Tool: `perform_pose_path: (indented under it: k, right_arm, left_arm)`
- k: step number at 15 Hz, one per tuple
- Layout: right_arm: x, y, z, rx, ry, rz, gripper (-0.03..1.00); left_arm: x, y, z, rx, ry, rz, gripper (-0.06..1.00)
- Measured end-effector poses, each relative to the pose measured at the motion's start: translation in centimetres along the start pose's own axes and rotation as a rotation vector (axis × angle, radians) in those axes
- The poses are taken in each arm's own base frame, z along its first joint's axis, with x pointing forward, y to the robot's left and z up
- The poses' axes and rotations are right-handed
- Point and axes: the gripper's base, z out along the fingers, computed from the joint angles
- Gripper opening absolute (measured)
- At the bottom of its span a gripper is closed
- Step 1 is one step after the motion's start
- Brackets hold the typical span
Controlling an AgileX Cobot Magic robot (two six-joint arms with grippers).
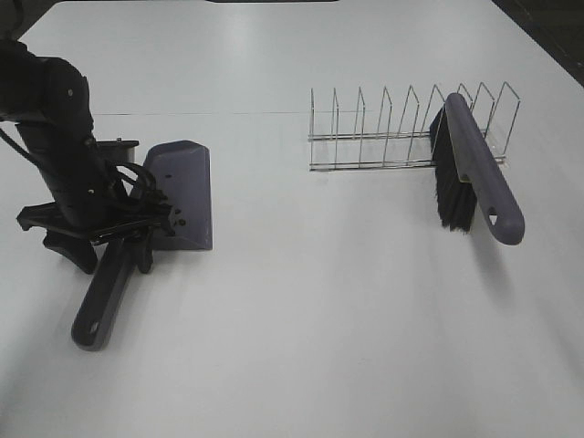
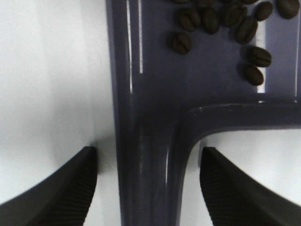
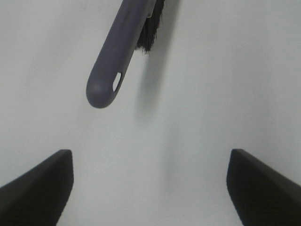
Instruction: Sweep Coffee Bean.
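White table (image 1: pixel 319 319): left fingers (image 2: pixel 70 188) spread, straddling dustpan (image 2: pixel 150 117) handle.

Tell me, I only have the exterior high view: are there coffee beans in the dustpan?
Observer: Yes. The left wrist view shows the coffee beans lying inside the dustpan.
Operator: Is the left gripper closed on the handle?
Observer: No. The left gripper is open, its fingers on either side of the handle, apart from it.
Operator: Where is the right gripper? I can't see it.
Observer: The right gripper is open above bare table, with the handle tip of the brush ahead of it, not held.
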Motion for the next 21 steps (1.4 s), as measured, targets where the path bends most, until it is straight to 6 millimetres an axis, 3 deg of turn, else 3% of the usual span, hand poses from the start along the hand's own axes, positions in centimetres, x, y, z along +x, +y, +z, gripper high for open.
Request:
perform_pose_path:
  k: [4, 5, 9, 13, 17, 18, 21]
  right_arm:
    - [4.9, -0.3, -2.1, 0.001, -0.028, -0.008, 0.78]
    - [6.6, -0.4, -3.6, 0.002, -0.038, -0.012, 0.78]
    - [9.2, -0.8, -5.3, 0.023, -0.072, -0.037, 0.78]
    - [11.1, -1.0, -6.8, 0.029, -0.238, -0.059, 0.78]
    - [12.2, -1.1, -7.6, 0.033, -0.339, -0.063, 0.78]
    - [12.3, -1.1, -7.7, 0.032, -0.354, -0.062, 0.78]
    - [12.3, -1.1, -7.7, 0.032, -0.354, -0.062, 0.78]
  left_arm:
    - [0.3, 0.0, 0.0, -0.005, 0.029, 0.002, 0.67]
    - [0.5, 0.1, 0.0, -0.015, 0.052, 0.006, 0.68]
    - [0.6, 0.2, -0.9, -0.024, 0.048, 0.018, 0.68]
    - [0.7, 0.1, -3.1, -0.020, -0.005, 0.030, 0.68]
    - [1.1, -0.1, -6.7, -0.007, -0.094, 0.044, 0.68]
    - [1.7, -0.1, -8.6, -0.004, -0.116, 0.050, 0.68]
    - [2.8, 0.0, -11.2, -0.003, -0.129, 0.056, 0.68]
